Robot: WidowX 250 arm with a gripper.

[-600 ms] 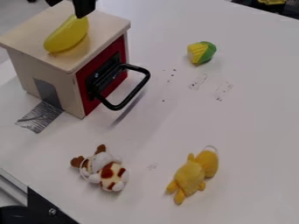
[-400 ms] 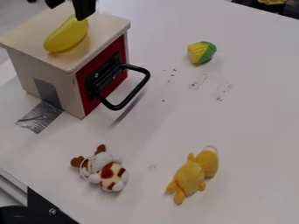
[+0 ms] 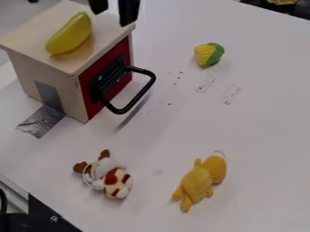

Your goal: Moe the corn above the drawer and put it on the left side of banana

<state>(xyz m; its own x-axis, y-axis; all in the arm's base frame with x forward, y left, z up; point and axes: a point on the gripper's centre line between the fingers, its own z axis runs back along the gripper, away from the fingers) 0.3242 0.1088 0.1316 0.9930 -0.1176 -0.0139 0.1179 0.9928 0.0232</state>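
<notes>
My gripper (image 3: 113, 13) hangs at the top edge, over the back right corner of the wooden drawer box (image 3: 48, 67). Its two black fingers stand apart, with a gap between them and nothing held. On top of the box lies the yellow banana (image 3: 70, 35), to the left of the gripper and apart from it. The small yellow and green corn (image 3: 209, 55) rests on the white table, right of the box and well away from the gripper.
A black handle (image 3: 143, 90) juts from the box's red front. On the table (image 3: 266, 122) lie a spotted brown and white plush (image 3: 113, 177) at the lower left and a yellow plush (image 3: 201, 181) near the lower middle.
The gripper has shifted right, from above the banana's upper end to over the box's back right corner. Banana, corn and plush toys have kept their places.
</notes>
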